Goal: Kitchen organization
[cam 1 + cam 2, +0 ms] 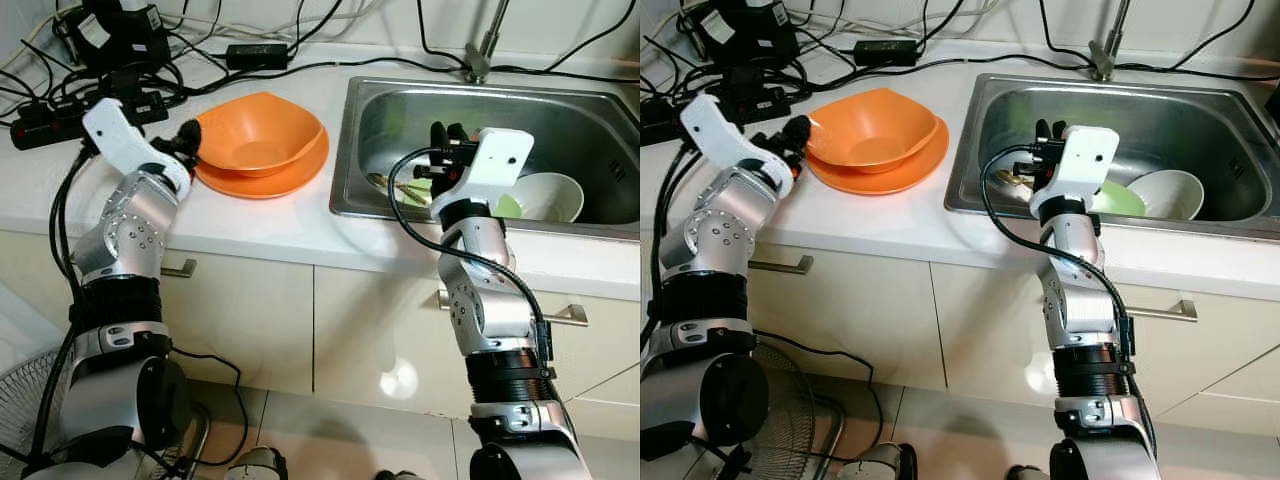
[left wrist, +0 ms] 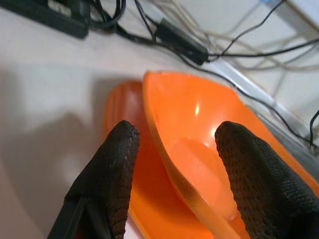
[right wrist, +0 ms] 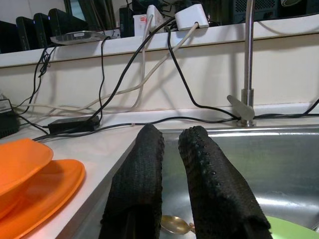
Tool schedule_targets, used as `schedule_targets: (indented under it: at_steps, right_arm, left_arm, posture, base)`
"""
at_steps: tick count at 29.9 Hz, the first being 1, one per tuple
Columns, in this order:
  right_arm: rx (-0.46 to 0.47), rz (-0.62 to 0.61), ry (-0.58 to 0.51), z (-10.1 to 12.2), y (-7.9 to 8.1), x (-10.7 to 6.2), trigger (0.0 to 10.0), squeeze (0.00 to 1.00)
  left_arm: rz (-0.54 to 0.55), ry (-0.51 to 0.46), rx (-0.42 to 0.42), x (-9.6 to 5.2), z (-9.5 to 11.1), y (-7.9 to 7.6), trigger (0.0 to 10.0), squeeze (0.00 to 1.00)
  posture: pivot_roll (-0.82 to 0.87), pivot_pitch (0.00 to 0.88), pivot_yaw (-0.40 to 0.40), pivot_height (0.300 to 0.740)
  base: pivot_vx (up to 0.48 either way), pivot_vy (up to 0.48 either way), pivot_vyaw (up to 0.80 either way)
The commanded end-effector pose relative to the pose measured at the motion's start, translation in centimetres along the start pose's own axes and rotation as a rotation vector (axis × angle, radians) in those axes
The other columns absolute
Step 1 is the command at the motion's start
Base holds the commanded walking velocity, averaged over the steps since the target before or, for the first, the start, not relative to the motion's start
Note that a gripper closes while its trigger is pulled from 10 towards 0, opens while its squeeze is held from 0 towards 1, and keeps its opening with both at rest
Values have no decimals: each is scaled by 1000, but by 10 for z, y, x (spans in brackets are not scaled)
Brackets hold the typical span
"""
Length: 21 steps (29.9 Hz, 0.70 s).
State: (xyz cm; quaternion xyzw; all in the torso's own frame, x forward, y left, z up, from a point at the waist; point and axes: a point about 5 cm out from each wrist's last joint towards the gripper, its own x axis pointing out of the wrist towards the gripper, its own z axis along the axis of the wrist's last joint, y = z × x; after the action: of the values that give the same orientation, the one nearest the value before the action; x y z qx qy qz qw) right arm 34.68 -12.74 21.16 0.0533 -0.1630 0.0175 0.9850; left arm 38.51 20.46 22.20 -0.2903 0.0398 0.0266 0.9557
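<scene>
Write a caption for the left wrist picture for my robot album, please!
The left hand opens its black fingers around the rim of an orange bowl sitting on an orange plate.
</scene>
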Motion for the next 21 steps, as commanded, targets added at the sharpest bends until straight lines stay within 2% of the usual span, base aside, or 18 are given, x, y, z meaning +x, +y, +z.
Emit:
schedule_targets:
  at_steps: [1, 9, 21]
  right_arm:
    - [9, 4, -14, 4, 2, 0, 10000, 0]
    - [5, 0, -5, 2, 0, -4, 10000, 0]
    - [4, 1, 6, 1, 0, -7, 10000, 0]
  left_arm:
    - [7, 12, -1, 1, 4, -6, 10000, 0]
    - [48, 72, 6, 7, 2, -8, 10000, 0]
    - [65, 154, -20, 18, -12, -25, 10000, 0]
  posture:
    - [86, 78, 37, 740]
    - [81, 96, 41, 740]
    - [63, 108, 52, 740]
  base:
    - [0, 0, 0]
    - [0, 0, 0]
    - [0, 0, 0]
